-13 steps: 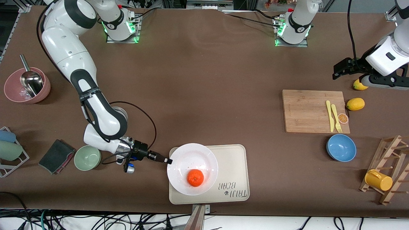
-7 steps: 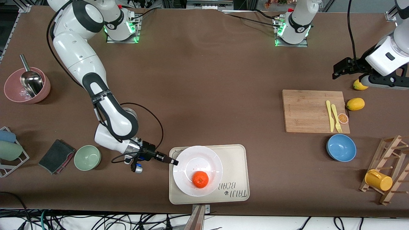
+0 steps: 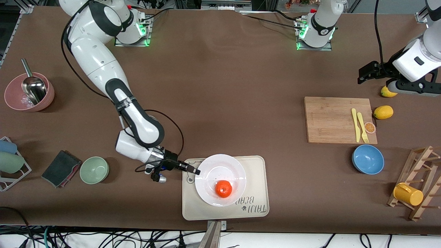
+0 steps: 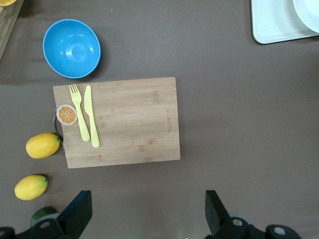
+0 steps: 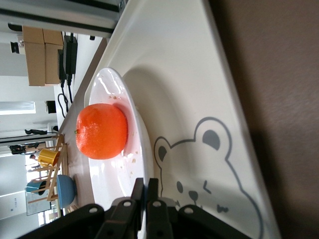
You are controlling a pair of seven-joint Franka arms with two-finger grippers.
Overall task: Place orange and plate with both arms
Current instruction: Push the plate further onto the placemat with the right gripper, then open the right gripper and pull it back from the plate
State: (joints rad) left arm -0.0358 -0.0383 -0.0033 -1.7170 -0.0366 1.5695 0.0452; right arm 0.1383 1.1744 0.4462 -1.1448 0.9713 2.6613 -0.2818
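Right gripper (image 3: pixel 195 170) pinched shut on plate (image 3: pixel 220 180) rim, lower centre of front view, over bear tray (image 3: pixel 255 172). Orange (image 3: pixel 223 189) loose in plate: round, likely rolls; plate stiff, breakable, keep level. Left gripper (image 4: pixel 147 214) waits, spread wide, empty, above cutting board (image 4: pixel 129 122).

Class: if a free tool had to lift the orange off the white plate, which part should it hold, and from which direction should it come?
Probably from straight above, tool fingers closing across the widest middle of the orange. It sits low in the plate with the raised rim around it, and the right tool is shut on the rim at the right arm's end, so a level approach looks blocked.
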